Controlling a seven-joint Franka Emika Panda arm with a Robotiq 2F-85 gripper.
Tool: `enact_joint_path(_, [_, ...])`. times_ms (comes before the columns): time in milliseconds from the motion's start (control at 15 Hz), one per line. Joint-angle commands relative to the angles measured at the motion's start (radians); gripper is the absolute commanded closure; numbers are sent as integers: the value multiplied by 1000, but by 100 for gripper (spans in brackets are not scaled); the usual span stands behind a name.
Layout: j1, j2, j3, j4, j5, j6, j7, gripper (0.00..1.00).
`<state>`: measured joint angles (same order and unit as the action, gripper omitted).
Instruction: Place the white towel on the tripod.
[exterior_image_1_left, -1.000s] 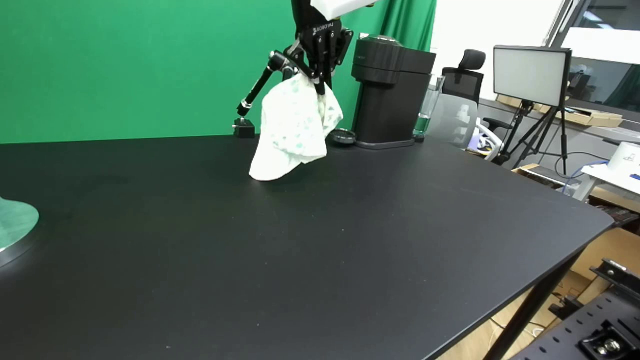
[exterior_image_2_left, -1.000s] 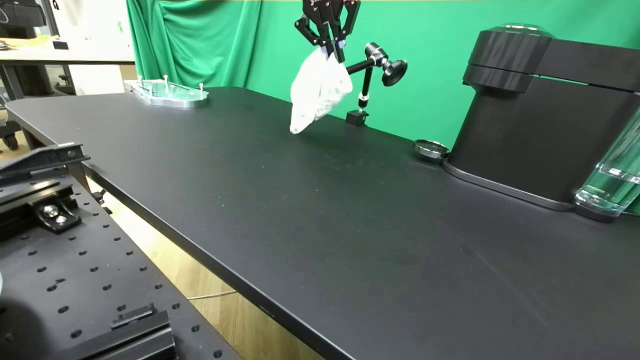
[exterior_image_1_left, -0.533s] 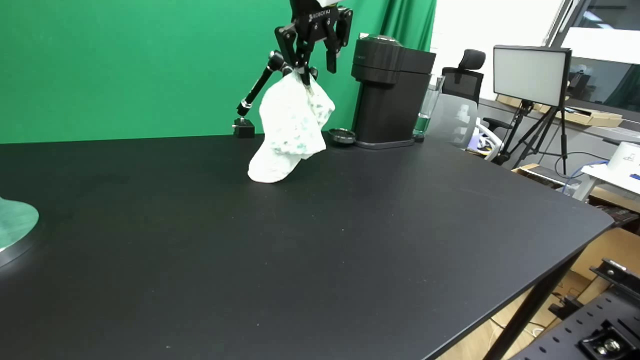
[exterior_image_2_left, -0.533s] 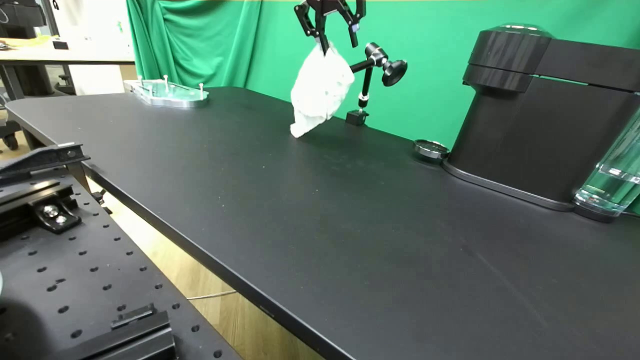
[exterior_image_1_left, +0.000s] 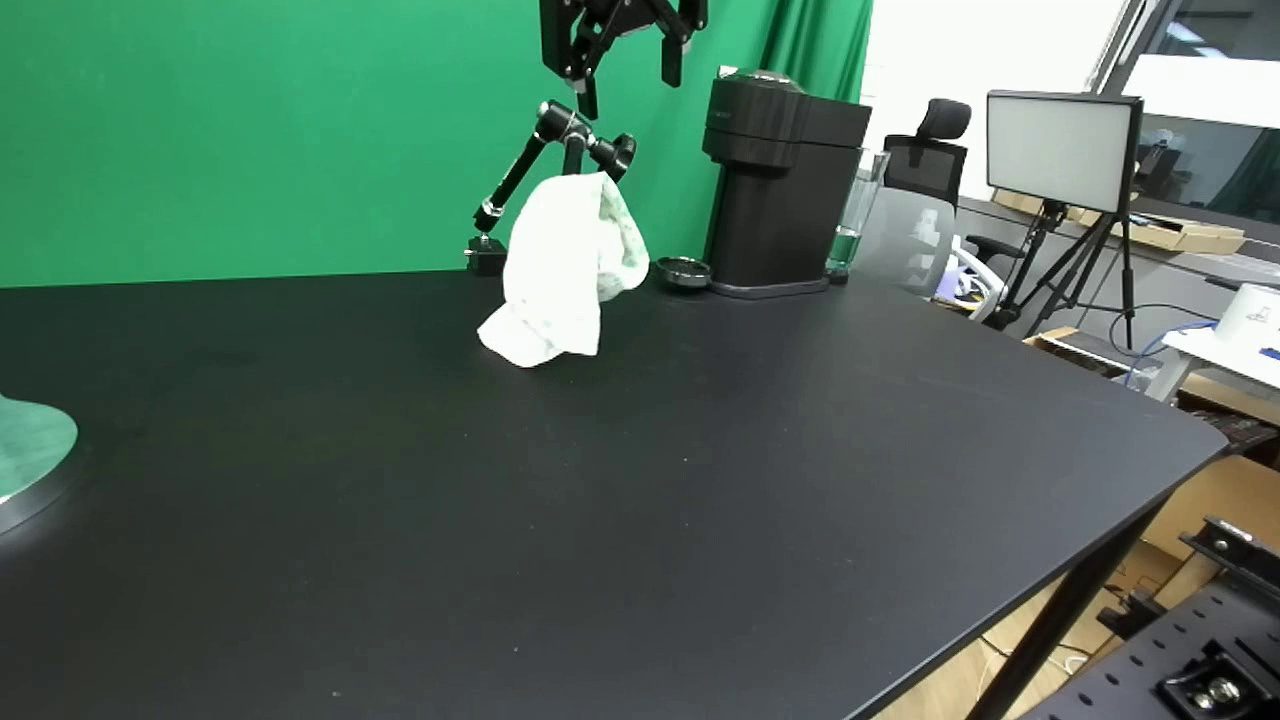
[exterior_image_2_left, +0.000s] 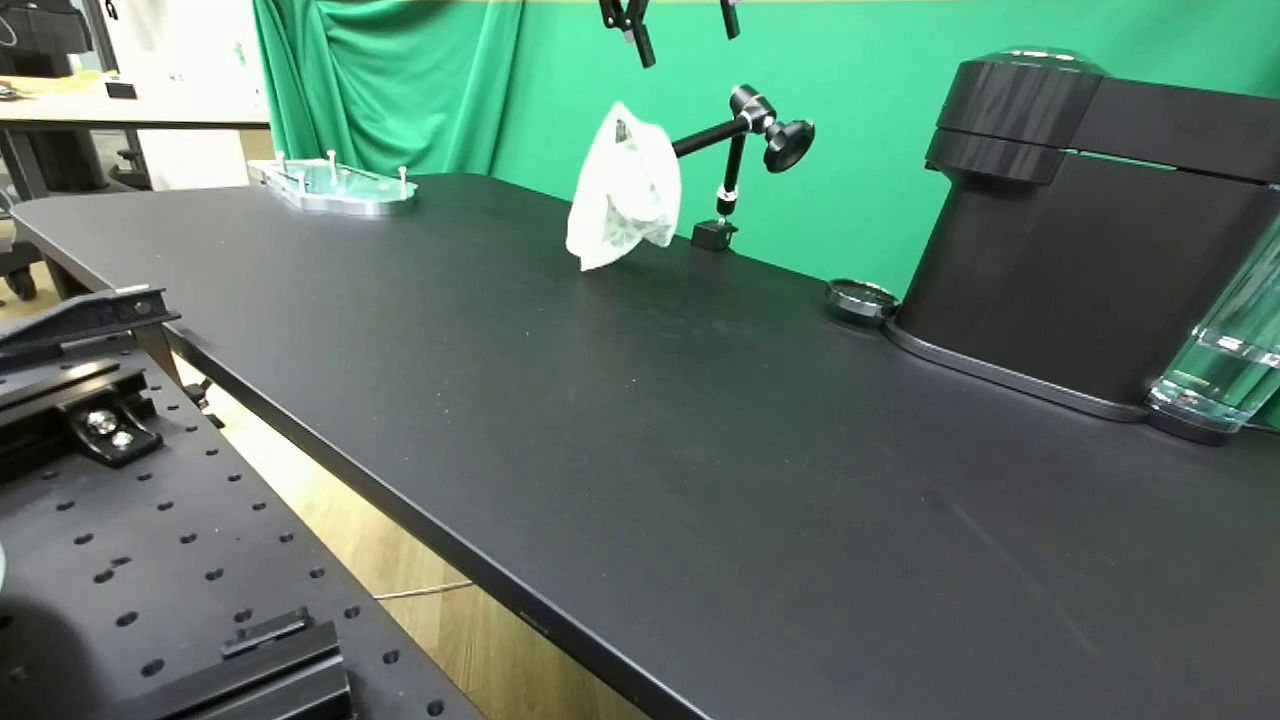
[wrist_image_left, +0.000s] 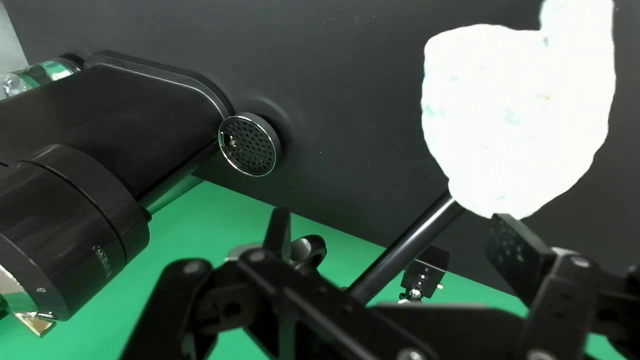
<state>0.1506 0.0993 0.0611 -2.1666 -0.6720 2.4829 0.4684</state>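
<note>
The white towel (exterior_image_1_left: 565, 265) is hanging on the black jointed stand (exterior_image_2_left: 735, 165) near the back of the dark table (exterior_image_1_left: 700, 520), with one rod of the stand running in under the cloth. The towel is looking soft and crumpled, mostly plain white, with small pale green specks showing on the fold that is flaring toward the coffee machine (exterior_image_1_left: 765, 200). Its top is bunching up to a small peak, its sides are falling in loose creases, and a lower corner is kicking out the opposite way. In the wrist view the cloth is glaring so brightly that its folds are washing out, though a few green spots are coming through. Whether the lowest edge is touching the table is hard to tell.

Above, the gripper (exterior_image_1_left: 630, 90) is hovering with its fingers standing wide apart, and a gap is showing between them and the towel in both exterior views. A small round metal dish (wrist_image_left: 250, 145) is sitting just beside the foot of the coffee machine. Well apart, a clear board (exterior_image_2_left: 355, 207) with short posts is lying toward the table's other end, and a green backdrop (exterior_image_1_left: 250, 140) is rising behind the table.
</note>
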Motion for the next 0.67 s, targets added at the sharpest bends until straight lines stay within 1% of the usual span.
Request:
enact_joint_path(0, [6, -26, 17, -2, 29, -2, -5, 0])
enact_joint_path(133, [8, -30, 35, -10, 83, 7, -54, 0])
enact_joint_path(267, [14, -27, 56, -17, 174, 15, -140, 0])
enact_joint_path(400, [22, -24, 81, -24, 286, 9, -263, 0])
enact_joint_path(600, [32, -22, 124, -35, 466, -14, -484, 0])
